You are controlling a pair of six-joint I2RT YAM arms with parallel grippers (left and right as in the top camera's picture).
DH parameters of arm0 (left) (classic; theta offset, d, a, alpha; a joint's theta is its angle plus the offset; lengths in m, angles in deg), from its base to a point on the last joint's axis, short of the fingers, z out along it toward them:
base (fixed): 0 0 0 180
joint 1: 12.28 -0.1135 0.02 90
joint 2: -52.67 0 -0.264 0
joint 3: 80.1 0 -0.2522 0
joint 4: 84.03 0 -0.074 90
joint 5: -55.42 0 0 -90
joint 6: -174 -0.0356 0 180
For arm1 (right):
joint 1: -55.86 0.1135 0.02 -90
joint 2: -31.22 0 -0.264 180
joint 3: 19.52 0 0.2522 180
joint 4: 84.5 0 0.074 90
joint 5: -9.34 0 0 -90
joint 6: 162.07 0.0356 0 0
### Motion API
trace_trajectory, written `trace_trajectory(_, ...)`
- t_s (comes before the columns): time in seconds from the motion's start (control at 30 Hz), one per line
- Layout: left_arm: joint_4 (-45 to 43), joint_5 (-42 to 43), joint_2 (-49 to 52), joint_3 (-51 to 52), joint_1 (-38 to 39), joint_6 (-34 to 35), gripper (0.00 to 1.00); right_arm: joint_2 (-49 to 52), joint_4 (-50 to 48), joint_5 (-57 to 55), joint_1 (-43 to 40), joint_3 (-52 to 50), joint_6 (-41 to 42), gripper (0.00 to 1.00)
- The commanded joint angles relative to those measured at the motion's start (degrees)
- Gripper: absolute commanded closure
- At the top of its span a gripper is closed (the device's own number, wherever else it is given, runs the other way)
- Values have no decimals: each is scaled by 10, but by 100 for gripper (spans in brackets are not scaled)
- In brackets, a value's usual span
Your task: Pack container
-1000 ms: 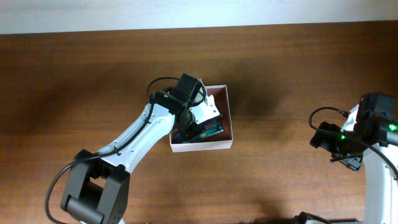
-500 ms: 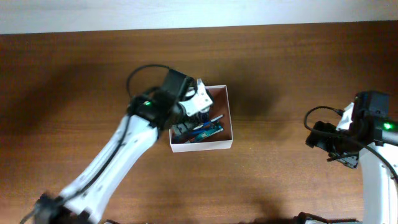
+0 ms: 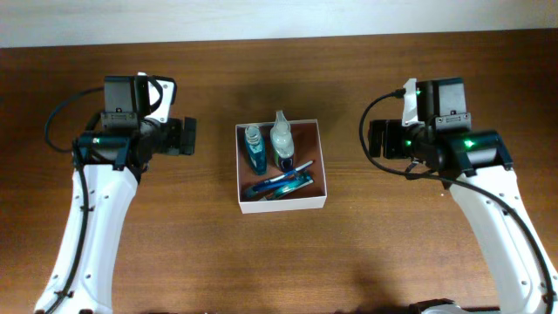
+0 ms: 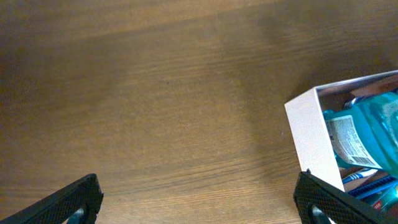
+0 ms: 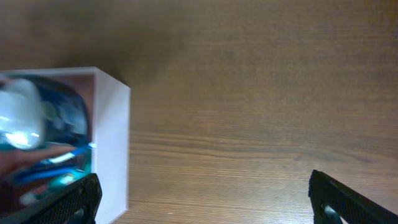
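The container (image 3: 283, 206), a shallow white-walled box with a reddish-brown inside, sits mid-table. In it lie a blue bottle (image 3: 254, 148), a clear bottle (image 3: 281, 144) and blue tubes (image 3: 279, 184). My left gripper (image 3: 187, 137) hovers left of the box, open and empty. The left wrist view shows its jaws wide (image 4: 199, 202) over bare wood, with the container's wall (image 4: 311, 140) and the blue bottle (image 4: 367, 134) at right. My right gripper (image 3: 373, 139) hangs right of the box, open and empty (image 5: 205, 199), the container's wall (image 5: 112, 143) beside its left finger.
Dark brown wooden table (image 3: 174, 244) all round the box. A pale wall strip (image 3: 261, 19) runs along the far edge. Both arms reach in from the near corners, with cables looping at the wrists.
The left gripper opened, left a thin blue tube in the container and pulled back to the left. The right arm swung up and left, nearer the box's right side.
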Motion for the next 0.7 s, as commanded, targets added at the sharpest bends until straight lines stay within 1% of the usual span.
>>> trace_trajectory(0.0,20,18,3,-7,-1,16,1,-19,10,-14,1,4,-31,1)
trace_trajectory(0.13,29,31,-41,9,-1,15,1,-90,18,-44,1,-7,3,1)
trace_trajectory(0.2,29,36,-90,31,-1,15,1,-144,18,-58,1,-31,3,1)
trace_trajectory(0.27,20,57,-150,67,-1,10,1,-203,15,-64,1,-68,2,1)
trace_trajectory(0.37,-2,65,-241,132,-1,9,1,-297,3,-65,1,-140,2,1)
trace_trajectory(0.47,-7,65,-364,221,-1,12,1,-413,-2,-66,1,-224,14,1)
trace_trajectory(0.5,-4,64,-418,258,-1,28,1,-451,0,-65,1,-252,20,1)
trace_trajectory(0.57,-4,64,-477,298,-1,56,1,-513,10,-66,1,-283,26,1)
trace_trajectory(0.67,-5,65,-547,340,-1,59,1,-570,14,-66,1,-307,26,1)
